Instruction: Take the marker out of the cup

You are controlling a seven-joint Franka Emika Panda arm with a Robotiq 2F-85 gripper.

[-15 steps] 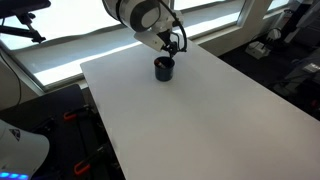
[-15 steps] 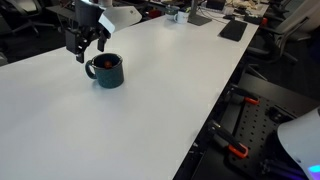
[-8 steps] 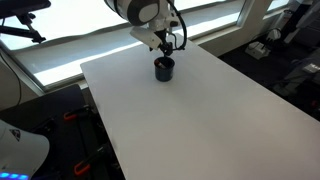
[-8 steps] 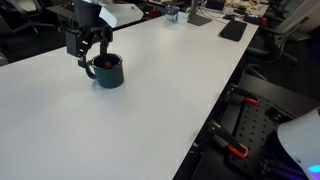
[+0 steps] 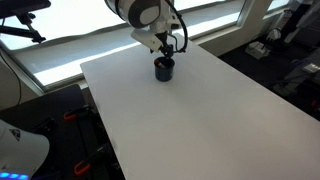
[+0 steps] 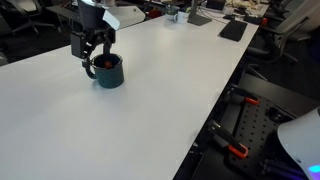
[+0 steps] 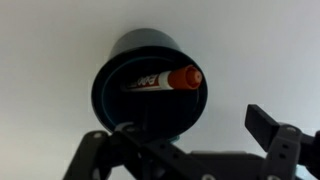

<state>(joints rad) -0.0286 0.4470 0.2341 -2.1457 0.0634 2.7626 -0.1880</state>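
Observation:
A dark blue cup point(image 5: 164, 68) stands on the white table point(image 5: 200, 120), also seen in an exterior view point(image 6: 107, 72) and the wrist view point(image 7: 150, 85). A marker with an orange-red cap point(image 7: 168, 79) lies inside the cup, leaning across its opening. My gripper point(image 6: 92, 57) hangs just above the cup's rim, fingers open and empty; in the wrist view point(image 7: 190, 140) one finger overlaps the cup's near rim and the other is out over bare table to its right. It also shows in an exterior view point(image 5: 163, 50).
The table edge point(image 6: 215, 110) runs along the right with dark equipment beyond it. Laptops and clutter point(image 6: 232, 30) sit at the far end. A window ledge point(image 5: 60, 50) lies behind the table.
The gripper has shifted slightly closer over the cup and a little lower. The cup and marker have not moved.

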